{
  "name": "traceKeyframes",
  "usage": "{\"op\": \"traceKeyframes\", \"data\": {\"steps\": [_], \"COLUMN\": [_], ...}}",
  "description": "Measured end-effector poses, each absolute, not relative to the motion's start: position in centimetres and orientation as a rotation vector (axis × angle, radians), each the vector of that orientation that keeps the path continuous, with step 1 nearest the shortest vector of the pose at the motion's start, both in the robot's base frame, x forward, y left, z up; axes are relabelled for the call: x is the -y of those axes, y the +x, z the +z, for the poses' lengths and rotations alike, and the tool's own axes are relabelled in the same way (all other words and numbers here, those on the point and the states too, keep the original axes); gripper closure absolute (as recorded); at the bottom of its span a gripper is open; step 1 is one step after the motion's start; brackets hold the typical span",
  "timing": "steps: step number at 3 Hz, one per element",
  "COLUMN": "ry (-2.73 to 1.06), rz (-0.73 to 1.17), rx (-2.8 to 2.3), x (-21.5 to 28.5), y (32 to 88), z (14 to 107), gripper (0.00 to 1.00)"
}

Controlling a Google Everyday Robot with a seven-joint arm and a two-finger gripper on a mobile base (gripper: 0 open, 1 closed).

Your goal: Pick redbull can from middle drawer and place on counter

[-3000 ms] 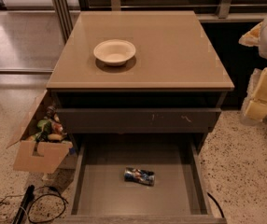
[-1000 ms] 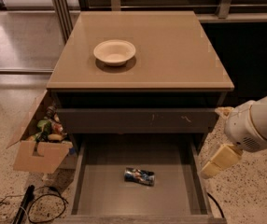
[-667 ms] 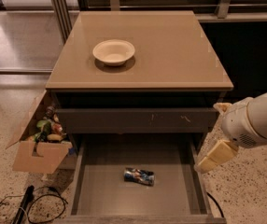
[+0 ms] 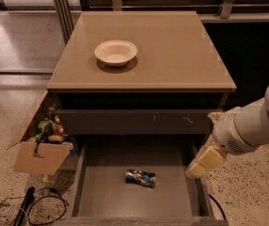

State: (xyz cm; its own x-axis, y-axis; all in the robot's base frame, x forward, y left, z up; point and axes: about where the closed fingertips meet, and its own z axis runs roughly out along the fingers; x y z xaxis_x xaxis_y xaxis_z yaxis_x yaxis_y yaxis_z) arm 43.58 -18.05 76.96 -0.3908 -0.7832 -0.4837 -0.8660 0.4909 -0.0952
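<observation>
The redbull can (image 4: 140, 177) lies on its side on the grey floor of the open middle drawer (image 4: 106, 192), near its middle. The tan counter (image 4: 172, 46) tops the dark cabinet. My white arm comes in from the right. My gripper (image 4: 205, 162) hangs over the drawer's right wall, to the right of the can and apart from it. Both its cream fingers show.
A cream bowl (image 4: 116, 52) stands on the counter at the back left. A scratched drawer front (image 4: 134, 121) sits above the open drawer. An open cardboard box (image 4: 40, 142) with items stands on the floor at the left, with black cables (image 4: 31, 204) beside it.
My arm has come down from the right edge and moved left. The gripper has gone from beside the cabinet to over the drawer's right wall. The can has not moved.
</observation>
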Motion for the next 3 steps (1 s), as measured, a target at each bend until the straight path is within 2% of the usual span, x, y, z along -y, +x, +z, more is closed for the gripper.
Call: {"op": "traceKeyframes", "data": {"steps": [3], "ry": [-1.195], "rz": [0.414], "rx": [-2.333], "x": [12.5], "y": [45.6], "z": [61.3], "gripper": [0.0]}}
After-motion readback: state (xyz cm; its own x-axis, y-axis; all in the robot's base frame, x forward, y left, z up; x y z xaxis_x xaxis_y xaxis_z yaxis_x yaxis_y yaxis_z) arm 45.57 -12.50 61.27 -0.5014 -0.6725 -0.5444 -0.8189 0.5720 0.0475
